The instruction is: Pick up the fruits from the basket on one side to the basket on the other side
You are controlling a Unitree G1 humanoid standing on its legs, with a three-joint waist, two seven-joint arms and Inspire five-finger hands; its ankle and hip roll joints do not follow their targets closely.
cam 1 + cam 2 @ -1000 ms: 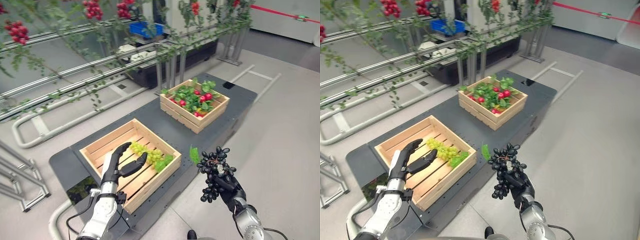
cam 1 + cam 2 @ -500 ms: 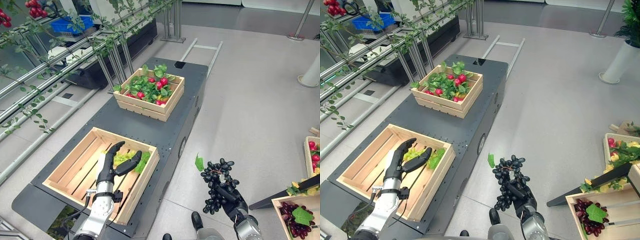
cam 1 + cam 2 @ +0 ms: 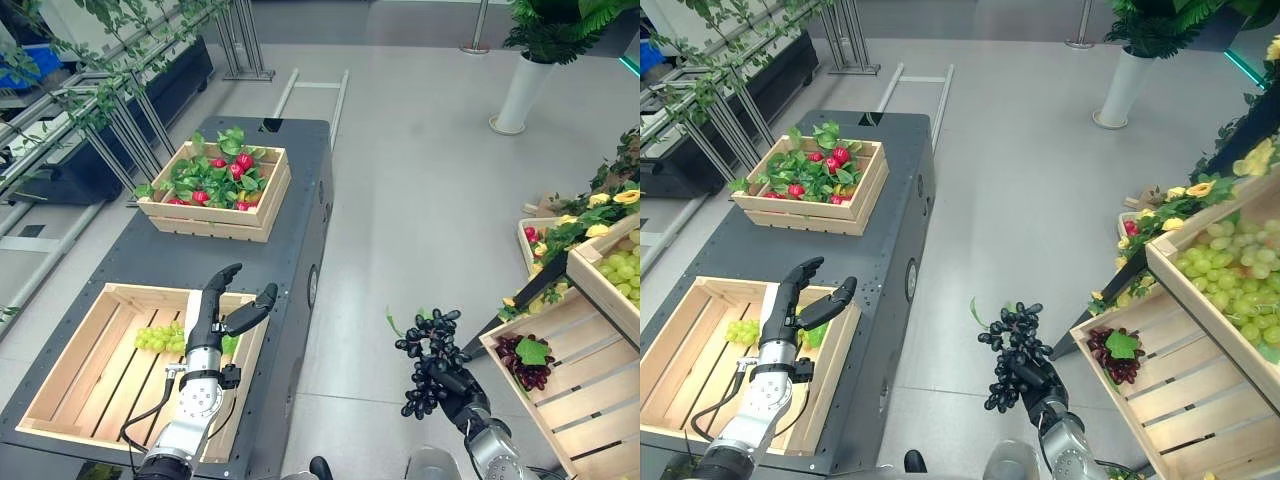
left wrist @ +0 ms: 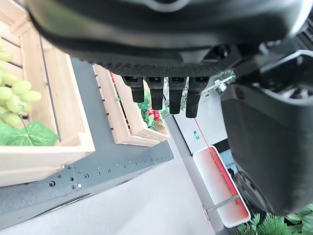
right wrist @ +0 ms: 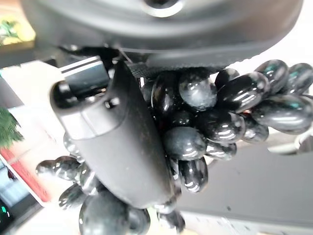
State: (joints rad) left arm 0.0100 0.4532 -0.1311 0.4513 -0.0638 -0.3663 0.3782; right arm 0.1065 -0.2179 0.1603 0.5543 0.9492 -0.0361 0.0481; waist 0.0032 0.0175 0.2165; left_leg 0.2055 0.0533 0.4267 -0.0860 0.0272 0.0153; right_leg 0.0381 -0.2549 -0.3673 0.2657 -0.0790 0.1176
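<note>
A: Crate [image 3: 60, 370] at far left, on the dark cart [image 3: 300, 200]?
B: Yes, pale wood, slatted. Green grapes [image 3: 160, 338] w/ a leaf lie inside, near its right wall.
A: Left hand [image 3: 215, 315]?
B: Raised over the crate's right edge, fingers straight, thumb spread out to the side. Holds nothing; the wrist view shows the fingers [image 4: 168, 95] in a straight row.
A: Farther back on the cart?
B: 2nd crate [image 3: 215, 190], full of green leaves and red fruit.
A: Mid-scene?
B: Bare grey floor between the cart and the stand on the right. Right hand [image 3: 450, 385] is over that floor, held well above table height, curled tight round a black grape bunch [image 3: 428, 350]; thumb [image 5: 117, 147] is pressed across the berries, a small leaf sticks up at the top left of the bunch.
A: Right side?
B: Tilted wooden crates [image 3: 575, 380] on a stand. Nearest one holds dark red grapes [image 3: 525, 358] w/ a leaf; the one above it, green grapes [image 3: 1230, 290]. Yellow flowers [image 3: 585, 205] and foliage behind, white planter [image 3: 520, 90] at the back.
</note>
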